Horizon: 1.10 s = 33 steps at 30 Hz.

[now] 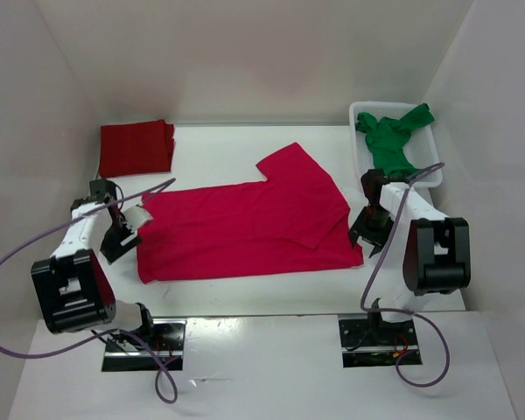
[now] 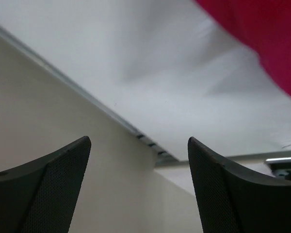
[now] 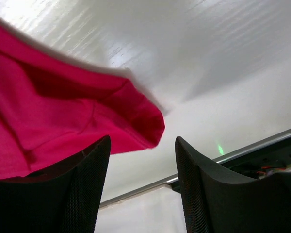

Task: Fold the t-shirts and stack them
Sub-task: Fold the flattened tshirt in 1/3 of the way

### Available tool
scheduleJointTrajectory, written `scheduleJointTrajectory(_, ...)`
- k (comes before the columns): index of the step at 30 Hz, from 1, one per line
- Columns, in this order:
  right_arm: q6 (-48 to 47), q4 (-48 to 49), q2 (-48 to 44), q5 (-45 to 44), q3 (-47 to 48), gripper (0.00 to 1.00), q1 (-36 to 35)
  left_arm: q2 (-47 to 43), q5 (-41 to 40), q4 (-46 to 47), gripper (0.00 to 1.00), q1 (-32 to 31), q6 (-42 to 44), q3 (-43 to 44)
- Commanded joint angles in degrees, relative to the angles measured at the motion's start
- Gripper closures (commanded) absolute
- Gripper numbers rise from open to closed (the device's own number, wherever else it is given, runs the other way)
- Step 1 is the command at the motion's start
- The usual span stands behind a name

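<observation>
The crimson t-shirt lies spread across the middle of the table, one sleeve pointing to the back. A dark red t-shirt lies folded at the back left. A green t-shirt is bunched in the white basket. My left gripper hangs open just off the crimson shirt's left edge, and in the left wrist view that gripper holds nothing, with the crimson cloth at the upper right. Beside the shirt's right lower corner my right gripper is open; the right wrist view shows the gripper empty, the crimson corner just beyond its left finger.
The white basket stands at the back right against the right wall. White walls close the table on the left, back and right. Cables loop from both arm bases at the near edge.
</observation>
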State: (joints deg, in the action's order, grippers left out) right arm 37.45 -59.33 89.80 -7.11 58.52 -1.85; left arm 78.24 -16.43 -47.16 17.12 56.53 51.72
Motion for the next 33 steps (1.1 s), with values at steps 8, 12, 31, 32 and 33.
scheduleJointTrajectory(8,-4.3,3.3,3.6,4.5,1.4,0.39,0.6,-3.1,16.4,-5.8,0.12,0.5,-7.4,-0.3)
scheduleJointTrajectory(12,-4.3,3.9,3.1,4.5,1.4,0.39,1.1,-5.6,23.9,-7.9,0.11,1.1,-7.5,-1.6)
scheduleJointTrajectory(31,-5.8,3.9,13.7,6.3,0.9,1.0,1.1,8.4,27.0,3.3,0.41,-3.5,-7.2,-4.3)
scheduleJointTrajectory(32,-5.3,3.9,13.7,5.7,0.9,1.0,1.1,9.0,26.5,4.0,0.5,-3.5,-7.2,-4.4)
scheduleJointTrajectory(33,-5.3,3.3,13.7,4.4,0.9,1.0,1.1,9.0,26.4,4.5,0.62,-3.5,-7.2,-5.0)
